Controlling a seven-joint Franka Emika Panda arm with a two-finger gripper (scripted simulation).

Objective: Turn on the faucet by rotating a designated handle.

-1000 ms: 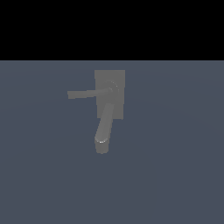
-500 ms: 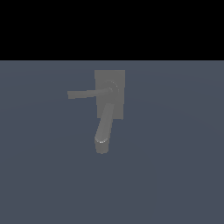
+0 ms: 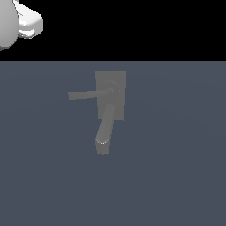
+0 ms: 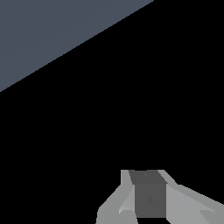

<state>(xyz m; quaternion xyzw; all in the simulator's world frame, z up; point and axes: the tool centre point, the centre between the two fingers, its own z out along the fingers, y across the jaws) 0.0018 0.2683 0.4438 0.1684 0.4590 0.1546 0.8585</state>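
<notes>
End effector (image 4: 148,205) sits with fingers apart, holding nothing, well away from the faucet (image 3: 110,106); handle (image 3: 88,94) lies lengthwise toward the exterior view's left.

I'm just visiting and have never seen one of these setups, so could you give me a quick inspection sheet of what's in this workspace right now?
Surface: flat blue-grey floor, bare apart from the fixture.
Job's things: grey faucet with its spout toward the camera; thin handle pointing to the exterior view's left, untouched.
Clutter: nothing seen.
Grippers: gripper only partly visible in the wrist view, facing mostly blackness; state unclear. White robot arm in the exterior view's upper left corner, far from the faucet.
Cables: nothing seen.
Surroundings: black background.
</notes>
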